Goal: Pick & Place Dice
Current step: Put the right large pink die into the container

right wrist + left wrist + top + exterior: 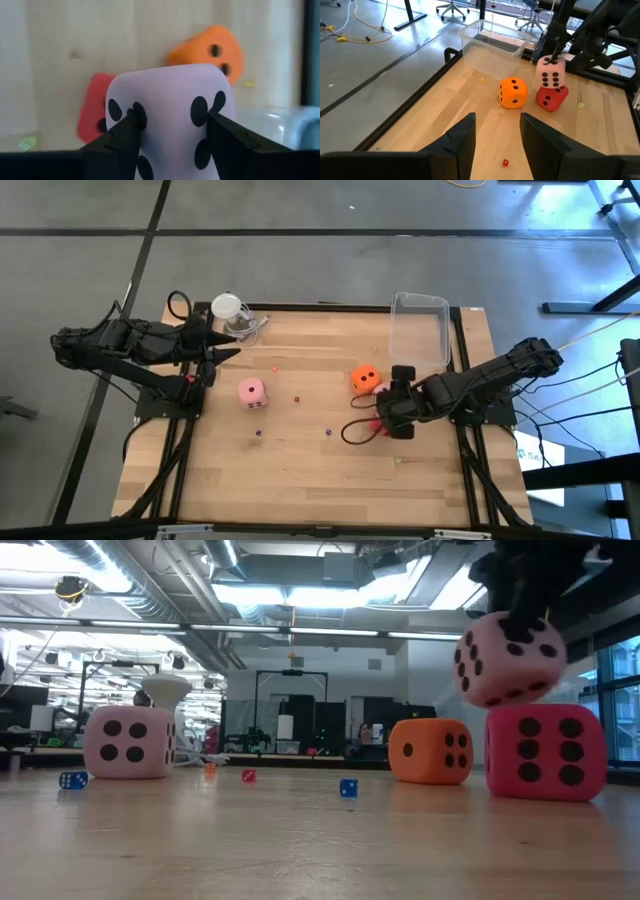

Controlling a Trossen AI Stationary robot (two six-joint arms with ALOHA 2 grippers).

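Aloft, right gripper clamped on a pale pink die just above the red die, orange die beside, clear bin near the table edge, second pink die well apart; left gripper stood parted.

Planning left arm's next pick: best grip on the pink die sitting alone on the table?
Take the lone pink die from straight above, with the left claw closing on two opposite flat side faces. It sits square on the table with bare wood all round, so either pair of sides looks reachable. It seems soft, so squeeze around mid-height. The right claw already holds another pink die.
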